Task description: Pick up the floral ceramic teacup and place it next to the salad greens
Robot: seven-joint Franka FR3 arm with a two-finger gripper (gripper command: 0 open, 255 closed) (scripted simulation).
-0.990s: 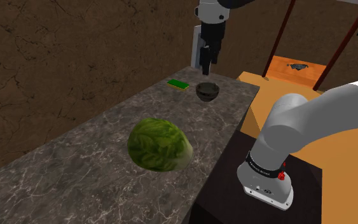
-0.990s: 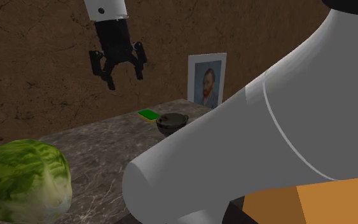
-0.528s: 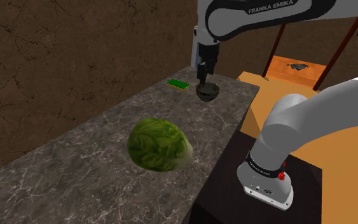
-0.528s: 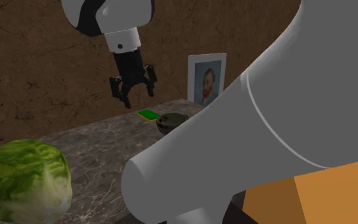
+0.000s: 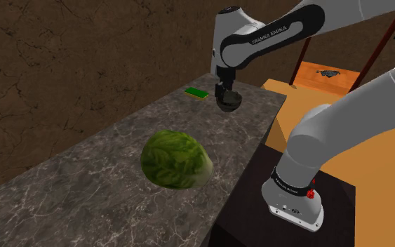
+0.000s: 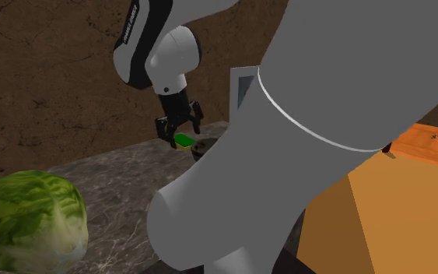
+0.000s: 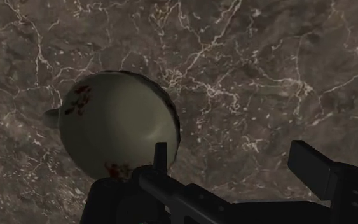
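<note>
Shoulder view: black gripper [image 5: 225, 94] hung low over the dark teacup [image 5: 230, 104] at the marble counter's [image 5: 83, 182] far end; lettuce head [image 5: 176, 159] well apart.
Second exterior view: teacup [image 6: 201, 146] partly hidden by the arm.
Wrist view: fingers stood apart, clasping nothing; one [image 7: 160, 154] over the pale, red-flecked teacup's rim, the other over bare marble

Dim, even light throughout; the white arm [image 5: 343, 133] looks brightest against dark surroundings.

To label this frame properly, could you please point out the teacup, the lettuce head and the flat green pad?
teacup [image 7: 117, 124], wrist view, pale inner bowl.
lettuce head [image 5: 176, 159], shoulder view, leafy top.
flat green pad [image 5: 196, 92], shoulder view, top face.
</note>
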